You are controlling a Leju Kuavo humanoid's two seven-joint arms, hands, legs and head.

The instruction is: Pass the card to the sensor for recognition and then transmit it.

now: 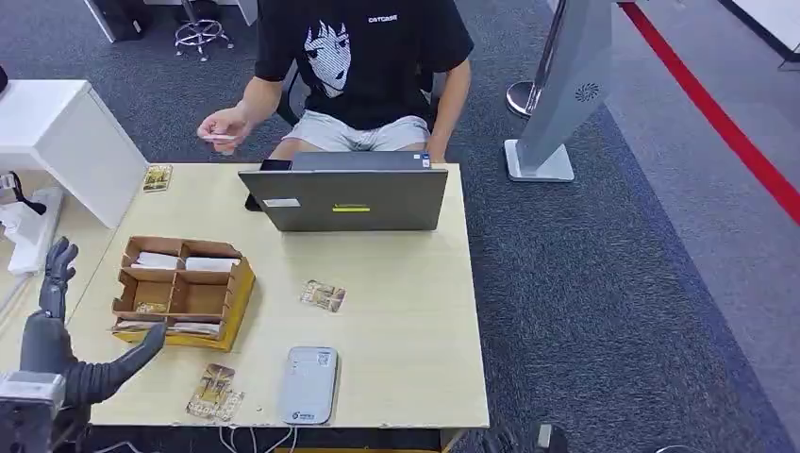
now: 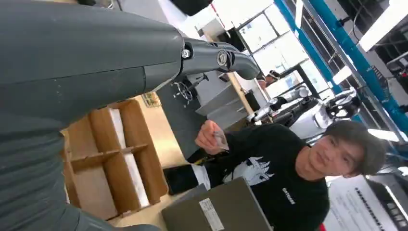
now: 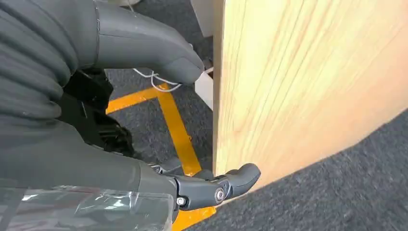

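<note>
A: Cards first. Where are they?

B: One card (image 1: 323, 295) lies flat near the middle of the table (image 1: 415, 311), at about 12 o'clock from the grey sensor (image 1: 308, 384), apart from it. Another pair of cards (image 1: 214, 392) sits just beside the sensor at its 9 o'clock, near the table's front edge. A further card (image 1: 158, 177) lies at the far left corner, around 10 o'clock from the laptop (image 1: 344, 193).

A: And the cardboard organiser?

B: The cardboard tray (image 1: 179, 288) stands at 10 o'clock from the sensor, with white cards in its far compartments.

A: Left hand?

B: The left hand (image 1: 71, 321) is at the table's left edge, at 9 o'clock from the tray. Fingers are spread apart and it holds nothing; its thumb reaches towards the tray's near corner, though I cannot tell whether it touches.

A: Right hand?

B: The right hand (image 3: 144, 110) hangs beside the table's wooden edge, over carpet with yellow tape (image 3: 178, 134). Thumb and a finger stand apart with nothing between them.

A: Anyone else?

B: A person (image 1: 363, 66) in a black shirt sits behind the laptop at 12 o'clock, one raised hand (image 1: 222, 127) pinching a small pale card (image 1: 221, 138).
</note>
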